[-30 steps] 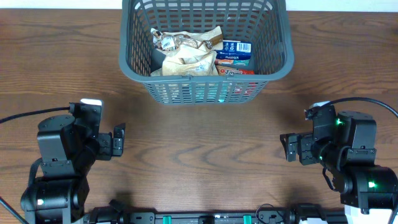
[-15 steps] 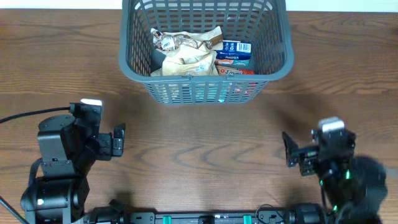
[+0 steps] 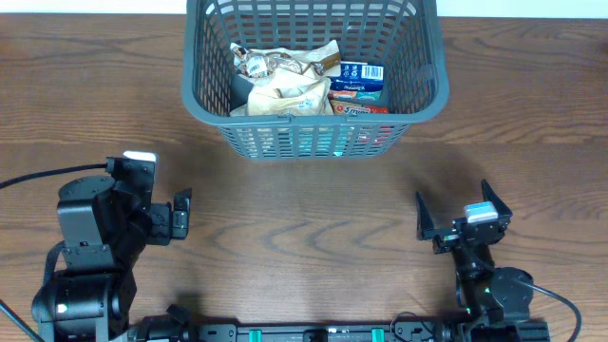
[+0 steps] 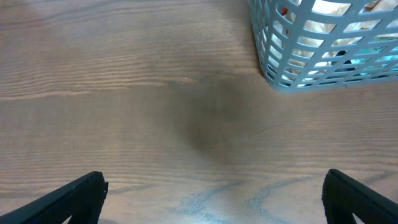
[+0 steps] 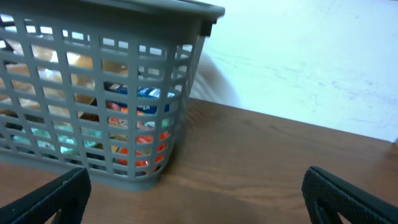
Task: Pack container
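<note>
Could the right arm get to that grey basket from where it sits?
Probably yes: only bare table lies between the open right gripper and the basket, with nothing blocking its near wall.

L arm (image 3: pixel 90 237): hunched at the near left edge, gripper sticking out on its right side.
L gripper (image 3: pixel 180 214): jaws spread wide. Wrist cam only catches the two fingers (image 4: pixel 78 194) in the bottom corners.
R arm (image 3: pixel 489 290): near right edge, mostly in view, wrist up front.
R gripper (image 3: pixel 456 204): jaws wide apart too, tips aimed fwd, fingers (image 5: pixel 53 196) low in both corners of its cam.
</note>
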Motion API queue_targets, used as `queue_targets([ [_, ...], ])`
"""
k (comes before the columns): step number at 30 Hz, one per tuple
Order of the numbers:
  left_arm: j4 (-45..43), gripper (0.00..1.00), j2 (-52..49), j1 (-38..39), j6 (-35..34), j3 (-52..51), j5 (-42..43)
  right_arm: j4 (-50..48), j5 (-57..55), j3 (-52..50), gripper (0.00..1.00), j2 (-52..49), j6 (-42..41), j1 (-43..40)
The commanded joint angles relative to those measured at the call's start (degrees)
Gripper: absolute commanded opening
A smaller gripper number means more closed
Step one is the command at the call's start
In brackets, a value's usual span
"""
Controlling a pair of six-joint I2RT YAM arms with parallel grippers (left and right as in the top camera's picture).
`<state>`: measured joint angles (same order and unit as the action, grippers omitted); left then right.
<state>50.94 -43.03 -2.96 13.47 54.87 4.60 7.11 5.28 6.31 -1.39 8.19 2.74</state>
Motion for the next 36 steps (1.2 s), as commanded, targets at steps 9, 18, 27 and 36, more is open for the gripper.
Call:
queue_targets([
  [9, -0.04, 0.99, 0.0, -0.35, -0.52, -0.11, 0.79, 2.93, -8.9, -3.39, 0.99, 1.11, -3.67, 0.72],
  [18, -0.04, 0.98, 0.0, -0.35, -0.52, -0.11, 0.79, 2.97, -9.79, -3.39, 0.99, 1.11, -6.03, 0.66],
  [27, -0.04, 0.99, 0.0, -0.35, -0.52, -0.11, 0.79, 2.97, -7.85, -3.39, 0.99, 1.09, -6.01, 0.66],
  [36, -0.04, 0.99, 0.0, -0.35, -0.52, -0.11, 0.79, 2.95, -7.85, -3.39, 0.99, 1.09, -6.01, 0.66],
])
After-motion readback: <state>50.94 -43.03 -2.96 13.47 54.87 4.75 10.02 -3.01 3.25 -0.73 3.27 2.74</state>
